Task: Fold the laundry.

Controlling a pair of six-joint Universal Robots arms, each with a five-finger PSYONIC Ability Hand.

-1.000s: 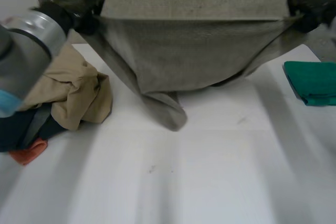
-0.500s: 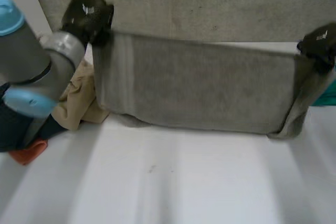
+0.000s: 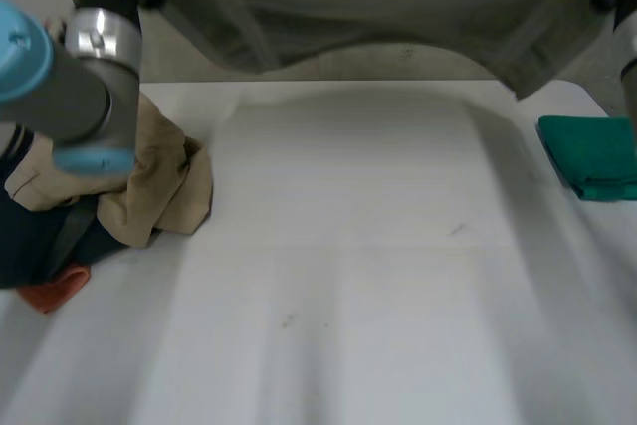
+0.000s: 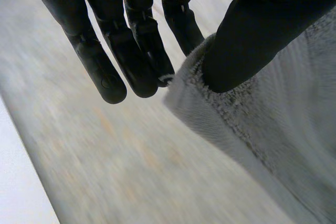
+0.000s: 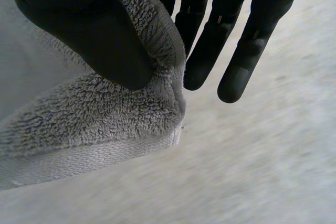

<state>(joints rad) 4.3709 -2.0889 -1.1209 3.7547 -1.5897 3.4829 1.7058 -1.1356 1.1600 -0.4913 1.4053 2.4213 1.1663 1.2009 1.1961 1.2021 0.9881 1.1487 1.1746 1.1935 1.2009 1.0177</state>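
— Towel placement relative to the hands: how is it seen?

— A grey towel [image 3: 378, 7] is held stretched in the air above the far edge of the white table [image 3: 348, 276], clear of its surface. One upper corner is pinched by the left hand [image 4: 131, 35], the thumb pressed onto the pile against straight fingers. The opposite corner is pinched the same way by the right hand [image 5: 210, 24], with the hem curled under its thumb.

— What is hidden or cut off?

— In the head view the towel's upper edge is still in sight. Both hands are seen merely as dark shapes at its corners, so the grasp cannot be read there. The left arm [image 3: 70, 87] is placed in front of a heap of laundry at the table's left edge, and part of it is covered. A tan garment [image 3: 159, 186], something dark blue [image 3: 30, 246] and an orange-red scrap [image 3: 50, 291] can be made out. A folded green cloth [image 3: 592, 156] at the table's right edge is cut off.

— What is given by the wrist views beyond the head view?

— The pinch itself is shown, along with the looped pile and the flat woven hem. The sag of the towel's lower edge above the table, and the things lying on the table, are given by the head view.
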